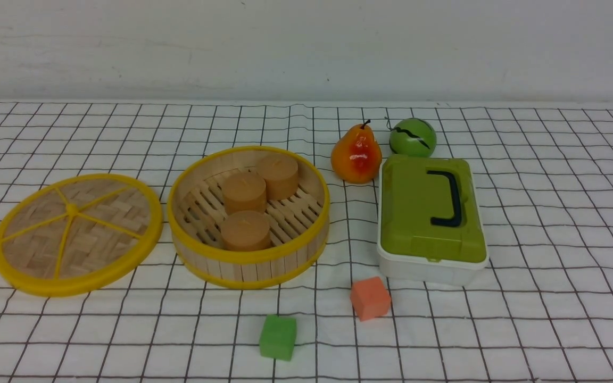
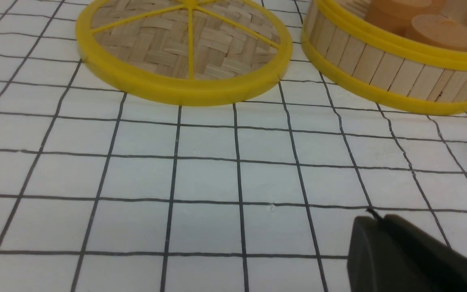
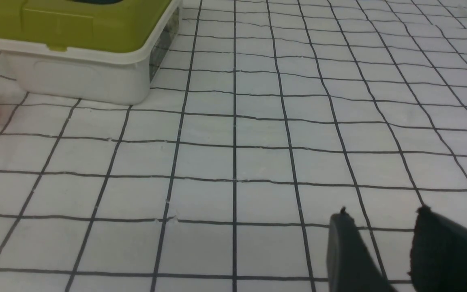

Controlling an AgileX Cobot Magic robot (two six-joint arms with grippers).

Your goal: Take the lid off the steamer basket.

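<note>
The lid [image 1: 76,234], a woven bamboo disc with a yellow rim and spokes, lies flat on the checked cloth to the left of the steamer basket [image 1: 249,218]. The basket stands uncovered with three tan cylinders inside. In the left wrist view the lid [image 2: 185,48] and the basket [image 2: 395,61] lie ahead of my left gripper [image 2: 375,219], which is shut with nothing between its fingers and hangs over bare cloth. My right gripper [image 3: 381,217] is open over bare cloth, holding nothing. Neither gripper shows in the front view.
A white box with a green lid [image 1: 431,218] sits right of the basket; its corner [image 3: 83,52] shows in the right wrist view. Behind it are a pear [image 1: 356,155] and a green ball [image 1: 413,137]. An orange cube [image 1: 370,298] and a green cube [image 1: 278,336] lie near the front.
</note>
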